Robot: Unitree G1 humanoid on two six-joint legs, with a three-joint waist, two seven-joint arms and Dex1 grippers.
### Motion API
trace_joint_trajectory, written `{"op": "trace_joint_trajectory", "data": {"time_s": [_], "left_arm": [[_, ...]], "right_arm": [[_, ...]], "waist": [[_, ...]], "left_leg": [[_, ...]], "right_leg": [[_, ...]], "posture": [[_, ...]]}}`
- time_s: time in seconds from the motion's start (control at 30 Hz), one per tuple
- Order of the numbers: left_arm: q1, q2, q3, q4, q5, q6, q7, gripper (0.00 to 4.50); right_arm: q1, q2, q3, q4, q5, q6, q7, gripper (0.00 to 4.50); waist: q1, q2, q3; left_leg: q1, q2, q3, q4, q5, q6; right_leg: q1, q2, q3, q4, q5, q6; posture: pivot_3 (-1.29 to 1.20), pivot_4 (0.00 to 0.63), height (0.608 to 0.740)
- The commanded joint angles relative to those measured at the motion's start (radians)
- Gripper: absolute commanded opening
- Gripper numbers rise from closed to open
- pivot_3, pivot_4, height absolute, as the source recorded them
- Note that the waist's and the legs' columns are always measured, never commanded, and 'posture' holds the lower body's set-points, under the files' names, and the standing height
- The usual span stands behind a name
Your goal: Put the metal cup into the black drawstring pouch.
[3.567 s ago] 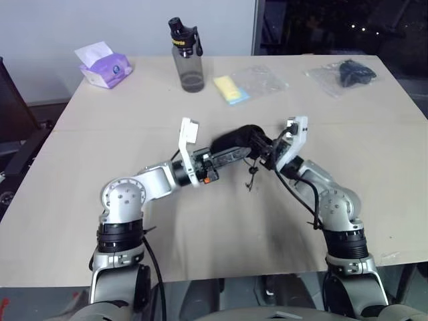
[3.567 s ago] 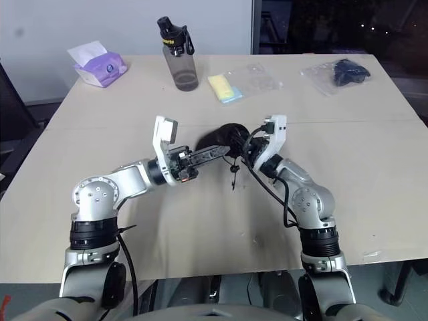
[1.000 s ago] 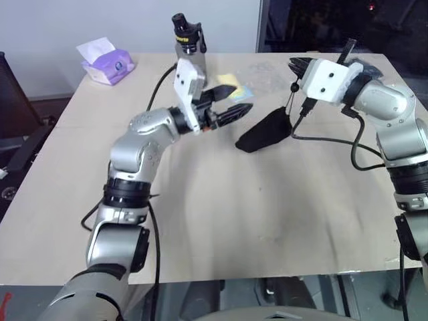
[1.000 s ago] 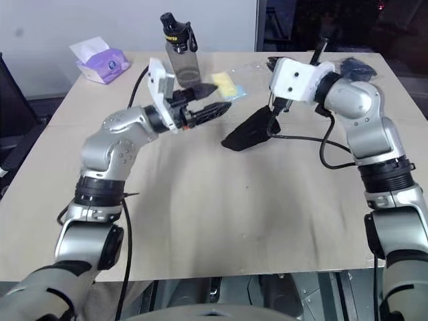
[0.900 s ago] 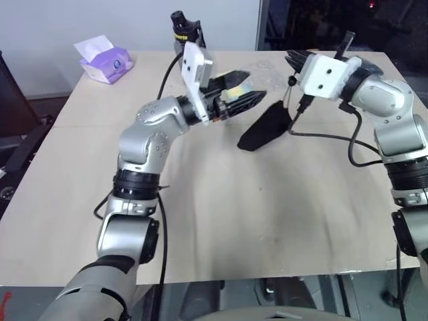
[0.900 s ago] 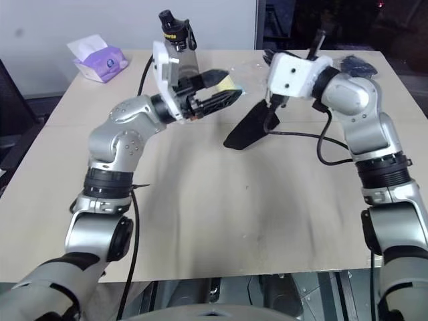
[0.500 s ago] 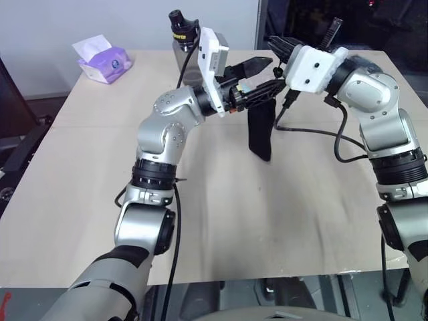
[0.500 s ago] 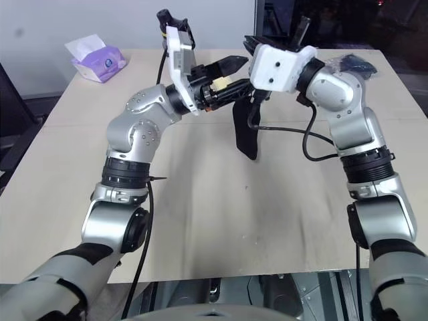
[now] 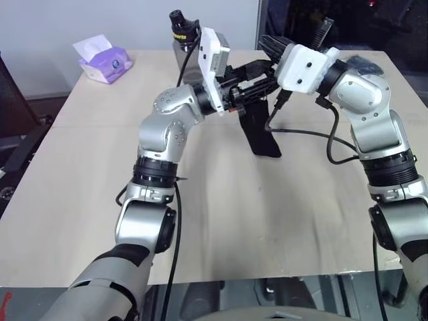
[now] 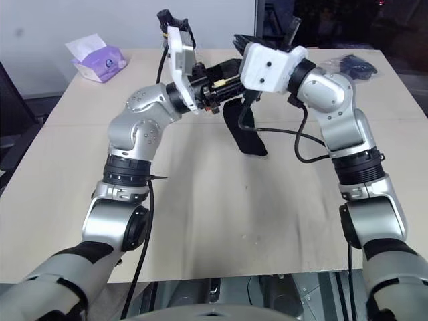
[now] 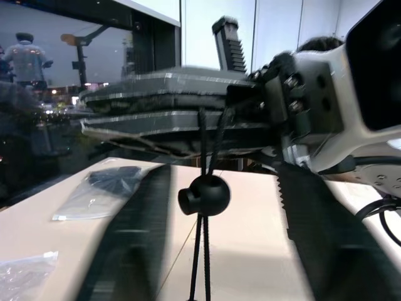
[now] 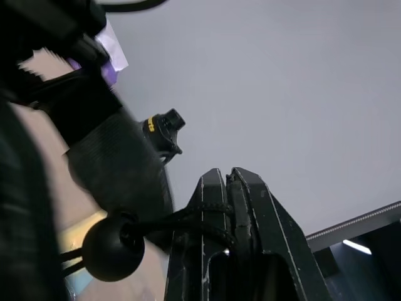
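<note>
The black drawstring pouch (image 9: 259,130) hangs upright in the air over the middle of the table, its bottom swung slightly to the right. My right gripper (image 9: 267,47) is above it, shut on the pouch's thin cord (image 12: 210,216). The round toggle (image 11: 203,194) sits just below those fingers. From the left, my left gripper (image 9: 266,76) reaches in at the pouch's top. In the left wrist view its fingers (image 11: 135,244) stand apart on either side of the cord and toggle, touching neither. The metal cup is out of view.
At the back of the table (image 9: 267,214) stands a grey bottle with a black cap (image 9: 179,30). A purple tissue pack (image 9: 103,57) lies at the back left. A clear bag with a dark item (image 9: 364,63) lies at the back right, behind my right arm.
The pouch rose off the table and now hangs from its cord. My right gripper moved left, and the left gripper came up to the pouch's top with its fingers narrowing.
</note>
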Motion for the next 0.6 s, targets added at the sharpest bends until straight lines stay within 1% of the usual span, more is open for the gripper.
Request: {"op": "trace_joint_trajectory", "data": {"time_s": [0.03, 0.07, 0.1, 0.33, 0.4, 0.47, 0.6], "left_arm": [[-0.024, -0.008, 0.005, -0.009, 0.004, -0.026, -0.001, 0.55], [-0.023, -0.008, 0.006, -0.006, 0.006, -0.029, -0.002, 0.28], [-0.022, -0.009, 0.006, -0.003, 0.007, -0.031, -0.003, 0.17], [-0.014, -0.006, -0.002, 0.010, 0.041, -0.053, 0.004, 0.17], [0.002, -0.003, -0.015, 0.019, 0.063, -0.067, -0.004, 0.17], [0.028, 0.004, -0.039, 0.036, 0.104, -0.093, -0.009, 0.17], [0.060, 0.003, -0.058, 0.053, 0.133, -0.101, -0.008, 0.17]], "right_arm": [[-0.018, 0.004, -0.029, -0.051, 0.018, 0.005, -0.014, 0.00], [-0.018, 0.005, -0.029, -0.053, 0.019, 0.006, -0.014, 0.00], [-0.017, 0.006, -0.030, -0.054, 0.019, 0.008, -0.014, 0.00], [-0.024, 0.017, -0.043, -0.060, 0.037, 0.016, -0.031, 0.00], [-0.048, 0.049, -0.080, -0.060, 0.076, 0.018, -0.074, 0.00], [-0.117, 0.123, -0.183, -0.064, 0.176, 0.041, -0.184, 0.00], [-0.208, 0.211, -0.325, -0.058, 0.325, 0.052, -0.313, 0.00]], "waist": [[0.000, 0.000, 0.000], [0.000, 0.000, 0.000], [0.000, 0.000, 0.000], [0.000, 0.000, 0.000], [-0.001, 0.000, 0.000], [-0.002, 0.000, 0.000], [0.001, 0.000, 0.000]], "left_leg": [[0.000, 0.000, 0.000, 0.000, 0.000, 0.000], [0.000, 0.000, 0.000, 0.000, 0.000, 0.000], [0.000, 0.000, 0.000, 0.000, 0.000, 0.000], [0.000, 0.000, 0.000, 0.001, 0.000, 0.000], [0.001, 0.000, 0.000, 0.001, 0.000, 0.000], [0.001, 0.000, 0.000, 0.001, 0.000, 0.000], [0.000, 0.000, 0.000, 0.001, 0.001, -0.002]], "right_leg": [[0.000, 0.000, 0.000, 0.000, 0.000, 0.000], [0.000, 0.000, 0.000, 0.000, 0.000, 0.000], [0.000, 0.000, 0.000, 0.000, 0.000, 0.000], [0.000, 0.000, 0.000, 0.002, 0.000, 0.000], [0.000, 0.000, 0.000, 0.002, 0.000, 0.000], [-0.001, 0.000, 0.000, 0.004, 0.000, 0.000], [-0.004, 0.000, 0.001, 0.009, 0.000, 0.000]], "posture": [[0.00, 0.150, 0.740], [0.00, 0.150, 0.740], [0.00, 0.150, 0.740], [0.00, 0.150, 0.740], [0.00, 0.150, 0.740], [0.00, 0.150, 0.740], [0.00, 0.150, 0.740]]}}
